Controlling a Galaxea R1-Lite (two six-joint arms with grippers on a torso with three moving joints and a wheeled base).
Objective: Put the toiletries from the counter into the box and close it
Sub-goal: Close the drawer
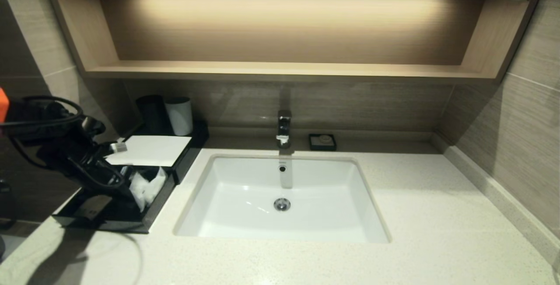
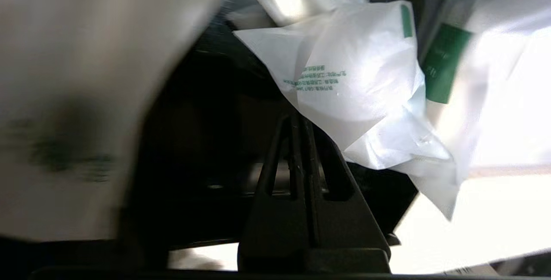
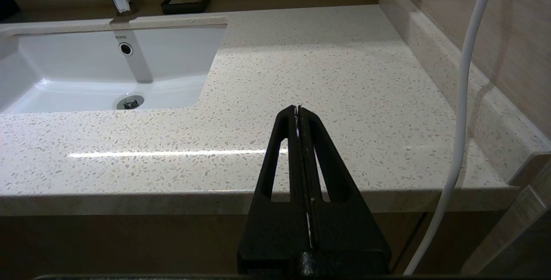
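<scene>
My left tool point(image 2: 297, 121), fingers pressed together on nothing, reaches into the box's point(image 1: 148, 221) open drawer beside green-printed toiletries point(image 1: 146, 188), while my right tool point(image 3: 298, 109), likewise pinched together, hangs before the tabletop point(image 3: 327, 82) near the TOTO-marked sink point(image 3: 172, 47).

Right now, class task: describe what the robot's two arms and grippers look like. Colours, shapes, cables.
The left arm is black, looped with black cables, with an orange patch at its upper edge. The left gripper and right gripper look alike: matte black fingers, tapered to a point, each with a long slot cut through. A white cable runs beside the right gripper.
</scene>
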